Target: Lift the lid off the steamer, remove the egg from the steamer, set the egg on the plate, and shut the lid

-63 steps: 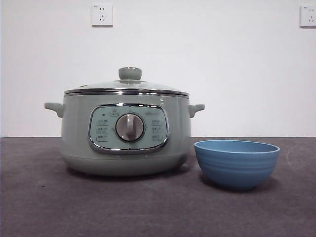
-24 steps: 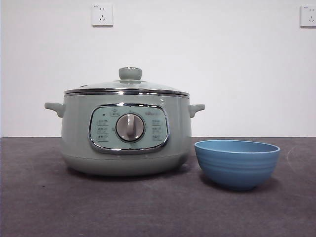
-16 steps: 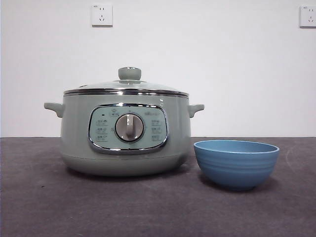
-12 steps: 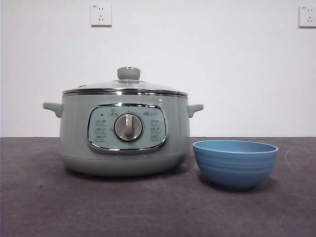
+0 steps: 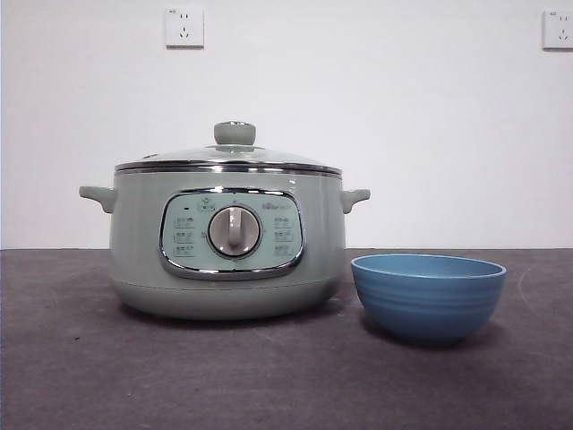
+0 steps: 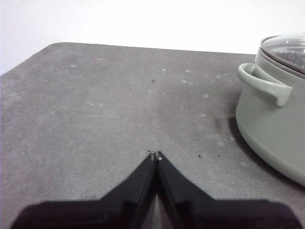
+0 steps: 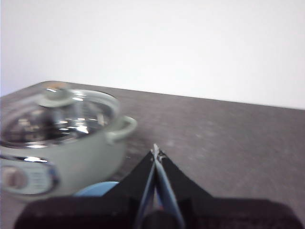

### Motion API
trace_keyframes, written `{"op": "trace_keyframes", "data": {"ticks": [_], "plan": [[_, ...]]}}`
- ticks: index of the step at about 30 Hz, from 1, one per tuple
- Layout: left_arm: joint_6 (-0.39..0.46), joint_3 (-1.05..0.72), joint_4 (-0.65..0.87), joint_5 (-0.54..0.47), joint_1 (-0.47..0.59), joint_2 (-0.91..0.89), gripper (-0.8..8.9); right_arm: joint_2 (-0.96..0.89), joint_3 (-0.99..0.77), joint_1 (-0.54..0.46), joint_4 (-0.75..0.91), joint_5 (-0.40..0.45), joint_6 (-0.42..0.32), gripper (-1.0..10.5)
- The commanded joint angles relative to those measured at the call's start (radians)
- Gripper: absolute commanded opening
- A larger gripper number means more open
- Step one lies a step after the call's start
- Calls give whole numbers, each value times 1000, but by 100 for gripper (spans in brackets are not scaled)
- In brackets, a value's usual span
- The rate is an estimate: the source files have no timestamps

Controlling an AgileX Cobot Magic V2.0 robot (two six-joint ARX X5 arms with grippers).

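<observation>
Table [image 5: 72, 376] bare around the gear. Steamer [image 5: 143, 260] sits left of centre, lid [image 5: 228, 157] seated on it, knob [image 5: 235, 133] up. Egg not visible. Plate [image 5: 428, 300] just beside the steamer's right, not touching. Left gripper [image 6: 155, 155] hangs over open table beside the steamer's handle [image 6: 264, 86], jaws closed, empty. Right gripper [image 7: 156, 151] high up on the near side of the plate, jaws closed, empty.

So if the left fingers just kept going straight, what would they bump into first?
Probably nothing. The left gripper, fingers shut, points across bare table, and the way looks free to its far edge. The steamer stands off to one side of that line, though depth is hard to judge.
</observation>
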Motion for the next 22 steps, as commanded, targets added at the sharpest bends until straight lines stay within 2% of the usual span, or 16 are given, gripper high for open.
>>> {"op": "trace_keyframes", "data": {"ticks": [1,5,9,15,22], "plan": [[-6,-14,2,-5,3,-2,-3,-51,-136,-2,93,68,73,1],[-6,-14,3,-5,3,-2,-3,-125,-246,-2,110,139,119,1],[-6,-14,3,-5,3,-2,-3,-143,-286,-2,101,145,119,1],[-6,-14,3,-5,3,-2,-3,-143,-290,-2,-38,156,97,1],[-6,-14,3,-5,3,-2,-3,-143,-290,-1,-43,156,72,1]]}}
